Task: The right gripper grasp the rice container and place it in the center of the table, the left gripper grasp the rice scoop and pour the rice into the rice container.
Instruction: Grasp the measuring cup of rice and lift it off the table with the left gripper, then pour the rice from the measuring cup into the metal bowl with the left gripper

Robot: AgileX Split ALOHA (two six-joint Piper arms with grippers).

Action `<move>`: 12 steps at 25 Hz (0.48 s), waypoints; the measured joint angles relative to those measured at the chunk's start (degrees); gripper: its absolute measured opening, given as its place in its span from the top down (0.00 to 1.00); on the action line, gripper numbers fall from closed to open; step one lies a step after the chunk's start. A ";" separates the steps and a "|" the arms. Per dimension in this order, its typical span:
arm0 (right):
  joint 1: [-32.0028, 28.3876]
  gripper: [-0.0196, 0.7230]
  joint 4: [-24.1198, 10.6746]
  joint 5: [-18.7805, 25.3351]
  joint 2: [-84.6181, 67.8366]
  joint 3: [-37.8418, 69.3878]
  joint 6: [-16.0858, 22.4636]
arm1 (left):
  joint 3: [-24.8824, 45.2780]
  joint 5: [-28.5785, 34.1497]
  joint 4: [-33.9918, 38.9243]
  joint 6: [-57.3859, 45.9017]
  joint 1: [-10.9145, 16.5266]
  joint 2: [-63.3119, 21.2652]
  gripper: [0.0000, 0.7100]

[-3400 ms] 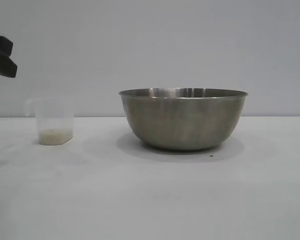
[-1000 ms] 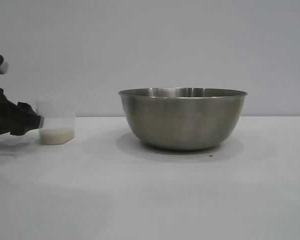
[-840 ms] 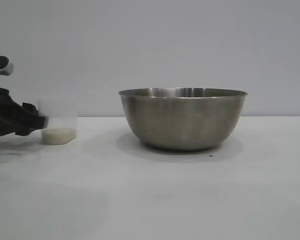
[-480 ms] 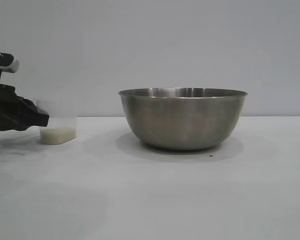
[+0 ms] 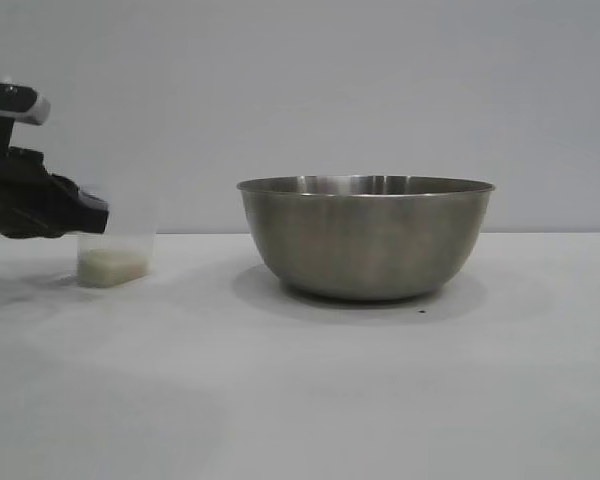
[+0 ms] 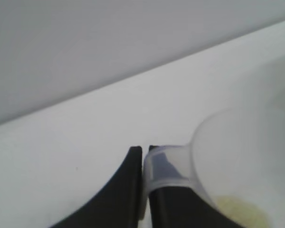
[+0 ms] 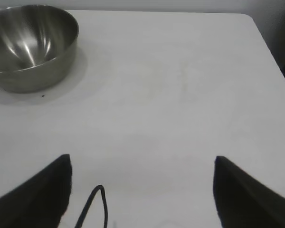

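The rice scoop [image 5: 117,248], a small translucent cup, is at the table's left with rice [image 5: 110,265] in its bottom. My left gripper [image 5: 96,217] reaches in from the left, level with the cup's upper part. The left wrist view shows this gripper [image 6: 143,150] shut on the scoop's loop handle [image 6: 165,164], one finger through the loop, beside the cup [image 6: 237,156] and its rice [image 6: 240,210]. The rice container [image 5: 366,238], a large steel bowl, stands at the table's middle. My right gripper [image 7: 140,159] hangs open over bare table, apart from the bowl [image 7: 32,45].
The white table [image 5: 310,390] spreads wide in front of the bowl and between bowl and scoop. A thin black cable [image 7: 92,206] loops between the right gripper's fingers. The table's far corner [image 7: 249,19] shows in the right wrist view.
My left gripper came in from the left, shut on the scoop's handle and rose a little. The scoop shifted slightly with it. The bowl has not moved.
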 joint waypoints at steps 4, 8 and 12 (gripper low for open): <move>0.00 0.27 0.00 0.00 0.00 0.00 0.00 | -1.59 0.00 4.71 0.00 0.00 -3.89 1.00; 0.00 0.27 0.00 0.00 0.00 0.00 0.00 | -3.45 -0.10 8.34 0.00 -0.84 -7.39 1.00; 0.00 0.27 0.00 0.00 0.00 0.00 0.00 | -7.84 -0.10 12.85 0.22 -4.29 -8.81 1.00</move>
